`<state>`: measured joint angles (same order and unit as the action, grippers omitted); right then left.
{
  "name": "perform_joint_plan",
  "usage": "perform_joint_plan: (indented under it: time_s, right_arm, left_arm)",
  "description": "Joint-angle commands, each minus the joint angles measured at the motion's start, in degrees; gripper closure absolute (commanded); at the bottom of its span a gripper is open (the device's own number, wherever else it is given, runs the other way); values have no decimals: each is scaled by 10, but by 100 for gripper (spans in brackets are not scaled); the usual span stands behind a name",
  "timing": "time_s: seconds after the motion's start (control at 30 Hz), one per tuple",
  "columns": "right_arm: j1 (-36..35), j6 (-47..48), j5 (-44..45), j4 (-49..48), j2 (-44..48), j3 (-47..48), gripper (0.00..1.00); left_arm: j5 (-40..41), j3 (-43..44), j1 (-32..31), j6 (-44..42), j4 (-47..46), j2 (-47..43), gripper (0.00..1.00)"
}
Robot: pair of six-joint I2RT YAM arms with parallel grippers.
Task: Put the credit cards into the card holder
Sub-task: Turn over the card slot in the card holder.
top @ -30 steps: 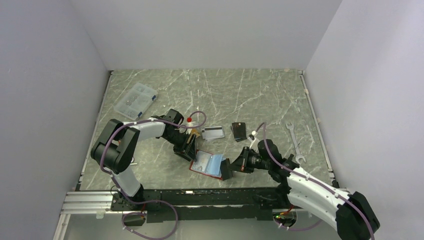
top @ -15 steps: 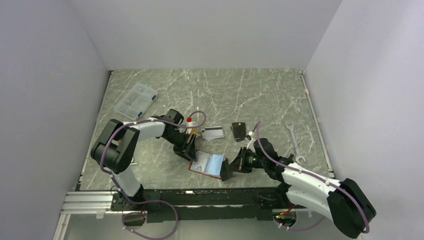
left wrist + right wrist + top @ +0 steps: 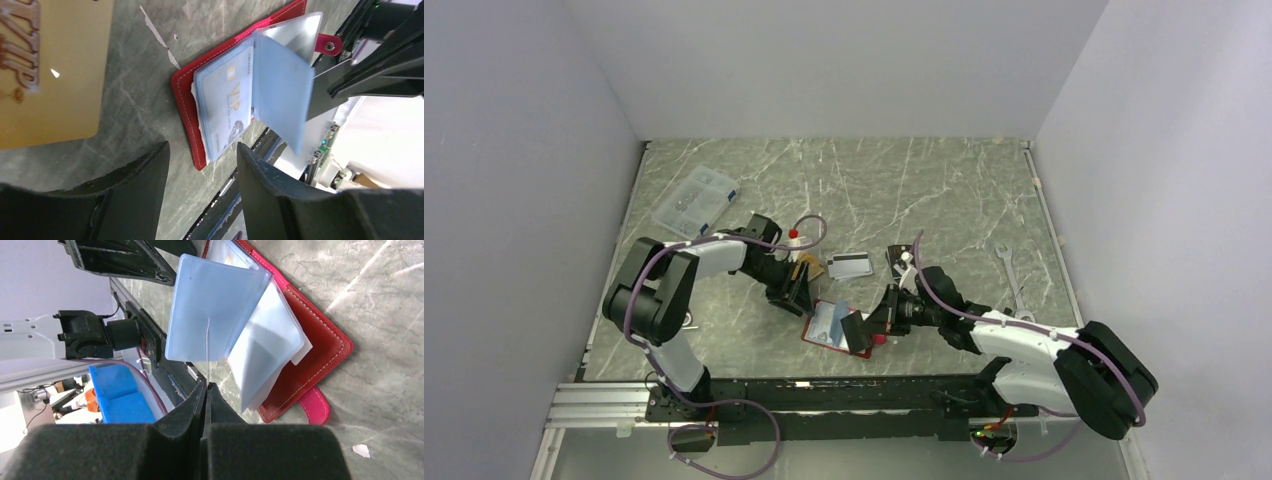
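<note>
Top external: one card holder (image 3: 832,328); two loose credit cards (image 3: 849,265).

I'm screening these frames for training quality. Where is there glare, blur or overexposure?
Left wrist view: sharp on the card holder, glare on a lifted clear pocket, blown-out white at lower right, own fingers soft. Right wrist view: own fingers blurred, pocket crisp. Top view: even light, no glare on the table.

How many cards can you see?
3. A gold card lies by the left gripper, a silver card sits farther back, and a pale card is inside the red wallet. More may be hidden.
</note>
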<state>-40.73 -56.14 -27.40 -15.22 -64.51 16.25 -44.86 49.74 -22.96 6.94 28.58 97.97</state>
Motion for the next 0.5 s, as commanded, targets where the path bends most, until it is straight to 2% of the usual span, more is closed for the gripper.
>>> perform_joint_plan:
  time_s: [0.0, 0.27, 0.47]
  right_arm:
    - [-6, 8, 0, -41, -34, 35, 100]
    - [-8, 21, -5, -69, -113, 60, 100]
    - [-5, 17, -3, -75, -103, 29, 100]
  left_arm:
    - [-63, -12, 24, 7, -26, -14, 42]
    - [-94, -26, 28, 25, -49, -13, 40]
    - [-36, -15, -5, 23, -38, -5, 41]
